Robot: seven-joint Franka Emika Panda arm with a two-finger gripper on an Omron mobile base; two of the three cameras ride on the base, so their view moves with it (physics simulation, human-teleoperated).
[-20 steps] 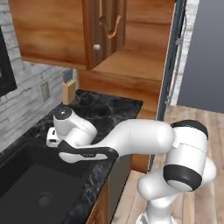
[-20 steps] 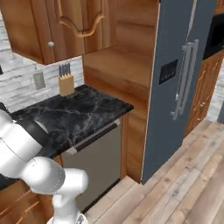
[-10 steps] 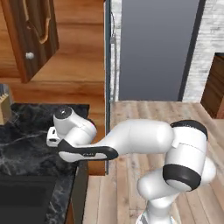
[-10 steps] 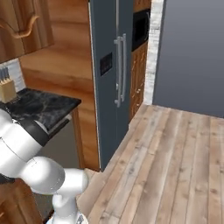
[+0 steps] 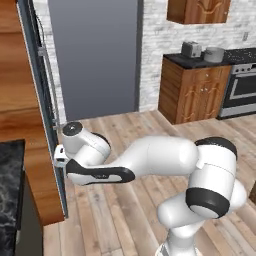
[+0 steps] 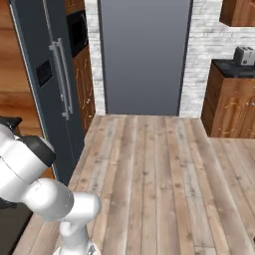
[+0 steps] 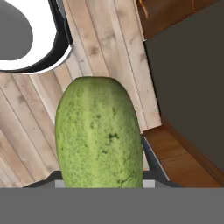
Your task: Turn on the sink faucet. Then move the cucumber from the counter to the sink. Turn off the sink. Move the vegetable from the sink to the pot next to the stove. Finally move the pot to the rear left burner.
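Note:
The cucumber [image 7: 99,135], a short yellowish-green oblong, stands close in front of the hand camera with my gripper [image 7: 101,177] shut on its lower end; a dark finger [image 7: 147,156] edges its right side. In the left base view my hand [image 5: 60,156] hangs folded in low at the left, above the wooden floor, beside the corner of the black marble counter [image 5: 10,185]. The silver pot [image 5: 214,54] sits far off on a dark counter at the upper right, between the toaster [image 5: 191,48] and the stove [image 5: 244,82].
A tall dark fridge [image 6: 45,74] with long handles stands close on the left. A grey wall panel [image 6: 144,55] faces me across the open plank floor [image 6: 159,179]. A brown cabinet [image 6: 229,104] carries the toaster [image 6: 244,55] at the right.
The whole picture has swung: the camera turned right, away from the counter and knife block, past the fridge, bringing the far stove counter into view. The arm keeps its folded pose.

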